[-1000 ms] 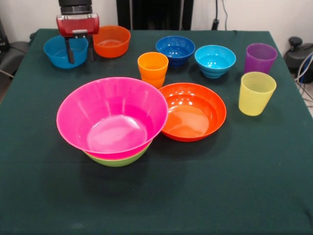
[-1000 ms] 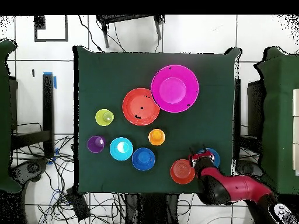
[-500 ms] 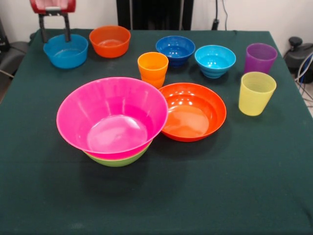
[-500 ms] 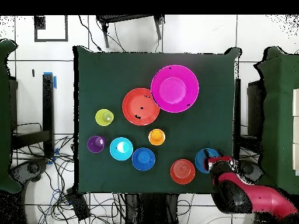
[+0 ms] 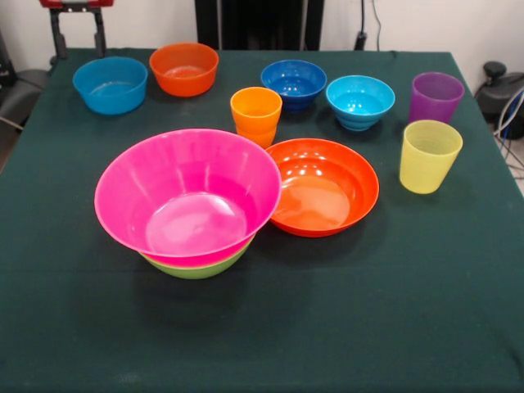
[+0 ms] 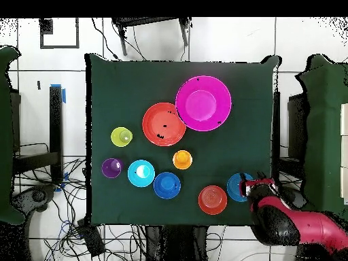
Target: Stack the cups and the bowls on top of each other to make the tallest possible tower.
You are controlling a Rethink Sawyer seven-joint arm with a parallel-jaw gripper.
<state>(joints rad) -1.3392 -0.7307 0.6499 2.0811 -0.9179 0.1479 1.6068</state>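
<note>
The tower [image 5: 190, 205], a pink bowl nested in a green one, sat left of centre on the surface [image 5: 344, 311], touching the shallow orange bowl [image 5: 322, 186], with cups [image 5: 256, 115] and small bowls [image 5: 110, 84] behind, while the gripper [image 5: 77, 26] hung at upper left, jaws apart and empty.

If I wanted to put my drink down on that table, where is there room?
The whole strip of green cloth in front of the pink bowl and the shallow orange bowl is bare. The far half is crowded: small bowls and cups stand close together, with some wider gaps, as between the pink bowl and the two bowls at the back left.
</note>
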